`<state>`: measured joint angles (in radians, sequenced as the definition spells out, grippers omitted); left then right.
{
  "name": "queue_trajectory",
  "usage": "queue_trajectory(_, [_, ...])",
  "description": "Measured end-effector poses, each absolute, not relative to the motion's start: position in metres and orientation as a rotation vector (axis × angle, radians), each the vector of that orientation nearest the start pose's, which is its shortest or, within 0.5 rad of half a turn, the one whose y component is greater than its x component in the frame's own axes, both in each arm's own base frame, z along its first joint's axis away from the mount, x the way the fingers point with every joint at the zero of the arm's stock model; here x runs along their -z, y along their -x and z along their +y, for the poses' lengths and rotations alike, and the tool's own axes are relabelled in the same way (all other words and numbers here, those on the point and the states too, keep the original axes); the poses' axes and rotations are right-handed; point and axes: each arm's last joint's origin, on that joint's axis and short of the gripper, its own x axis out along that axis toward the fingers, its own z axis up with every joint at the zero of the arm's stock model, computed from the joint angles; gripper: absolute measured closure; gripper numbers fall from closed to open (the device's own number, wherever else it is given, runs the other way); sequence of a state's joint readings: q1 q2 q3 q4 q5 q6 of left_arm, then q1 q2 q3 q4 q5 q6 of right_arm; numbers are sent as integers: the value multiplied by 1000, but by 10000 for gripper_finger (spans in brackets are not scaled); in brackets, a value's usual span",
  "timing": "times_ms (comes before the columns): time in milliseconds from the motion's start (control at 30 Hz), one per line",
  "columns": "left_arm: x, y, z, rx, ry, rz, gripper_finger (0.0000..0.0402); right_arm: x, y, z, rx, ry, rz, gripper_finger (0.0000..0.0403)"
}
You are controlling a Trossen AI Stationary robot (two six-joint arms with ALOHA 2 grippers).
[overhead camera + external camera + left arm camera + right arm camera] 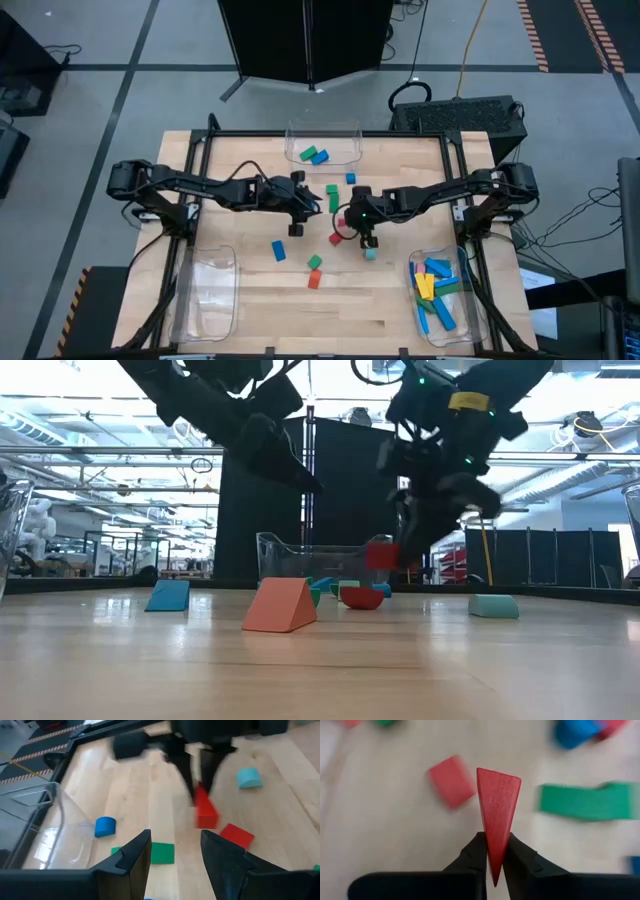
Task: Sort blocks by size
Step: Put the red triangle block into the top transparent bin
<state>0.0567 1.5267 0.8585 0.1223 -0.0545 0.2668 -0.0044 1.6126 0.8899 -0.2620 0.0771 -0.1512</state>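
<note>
Blocks lie scattered across the middle of your table, with more already in the clear bins. Starting at the left, the near-left bin stands at the table's front corner. Your left end effector hovers above the table just left of centre, fingers parted and nothing between them. Below it in the high view you have a blue block, then a green block touching an orange block. At the far edge, the middle bin holds a blue and a green piece, and a small blue block sits just in front of it. Two green blocks lie end to end between the two arms. Your right end effector is clenched on a red wedge block, lifted off the table; another red block lies beneath it. A cyan block rests just beside that arm's fingers. At the right, the near-right bin holds several blue, yellow and green bars.
</note>
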Motion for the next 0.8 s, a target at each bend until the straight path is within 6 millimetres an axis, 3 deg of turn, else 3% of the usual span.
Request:
queue_trajectory(267, [-197,-330,14,23,-313,564,216,-195,-302,-9,182,261,914,380])
queue_trajectory(633, [-187,-343,15,-13,-317,484,63,-202,-306,-3,155,306,833,379])
queue_trajectory(800, [-189,-344,16,-52,-323,471,36,-204,-308,4,128,329,809,379])
